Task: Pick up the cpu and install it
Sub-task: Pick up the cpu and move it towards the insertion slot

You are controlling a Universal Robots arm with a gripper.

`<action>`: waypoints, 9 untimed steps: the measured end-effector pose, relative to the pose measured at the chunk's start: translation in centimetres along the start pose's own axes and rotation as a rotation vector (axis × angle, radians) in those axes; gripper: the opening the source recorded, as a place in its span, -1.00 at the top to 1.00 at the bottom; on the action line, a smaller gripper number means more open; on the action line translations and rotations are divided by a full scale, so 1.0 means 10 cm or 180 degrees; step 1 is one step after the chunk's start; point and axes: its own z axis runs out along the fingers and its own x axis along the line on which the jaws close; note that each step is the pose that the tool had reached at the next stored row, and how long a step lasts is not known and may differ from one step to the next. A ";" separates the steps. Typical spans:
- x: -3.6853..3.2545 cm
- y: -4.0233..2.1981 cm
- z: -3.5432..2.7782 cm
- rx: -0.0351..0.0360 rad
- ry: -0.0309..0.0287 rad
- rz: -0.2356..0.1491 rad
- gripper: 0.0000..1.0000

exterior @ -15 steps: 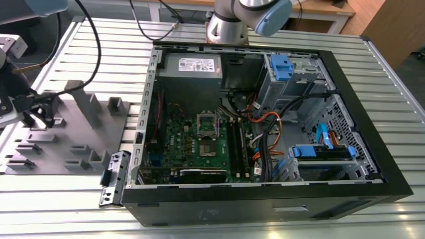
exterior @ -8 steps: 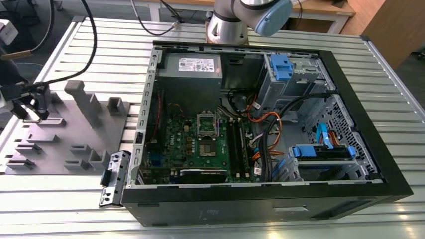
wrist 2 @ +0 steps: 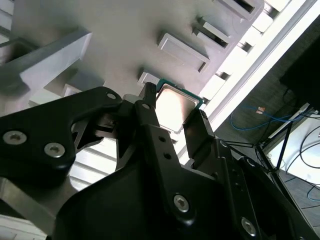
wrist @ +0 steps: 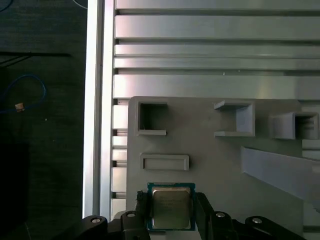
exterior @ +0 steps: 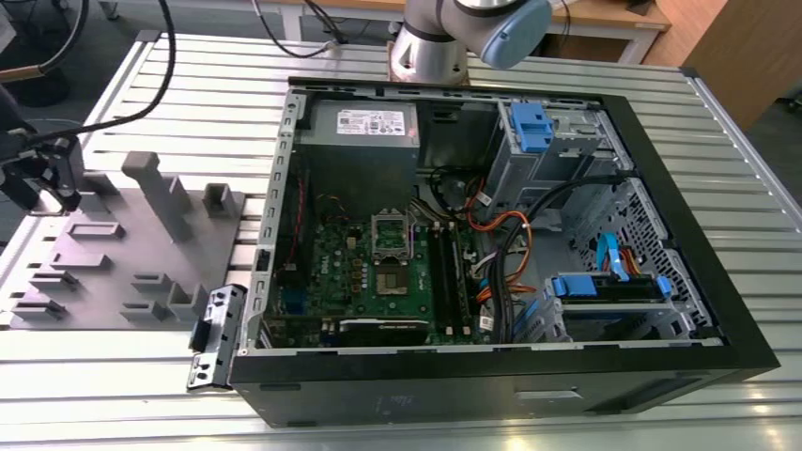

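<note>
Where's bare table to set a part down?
Slotted aluminium table: bare strips toward the exterior view's top and bottom of the grey moulded fixture tray. Crowded: the open black computer case, and the tray corner where the black gripper holds the silvery square cpu.

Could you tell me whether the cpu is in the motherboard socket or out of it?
Out: the cpu is held in the gripper above the grey holder tray on the table, outside the computer case.

My exterior view looks down from high over the table [exterior: 188, 56], computer case [exterior: 501, 385] and grey tray [exterior: 113, 254]. Close above that tray, the first wrist view faces straight down and the second wrist view slants past the gripper [wrist 2: 174, 105]; both catch the chip [wrist: 172, 207].
</note>
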 end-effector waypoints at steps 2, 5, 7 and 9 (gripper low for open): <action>-0.003 0.005 -0.084 -0.0004 0.0000 0.0000 0.06; -0.006 0.012 -0.213 -0.0009 0.0000 0.0000 0.06; -0.008 0.016 -0.300 -0.0012 0.0000 0.0000 0.06; -0.010 0.021 -0.386 -0.0015 0.0000 0.0000 0.06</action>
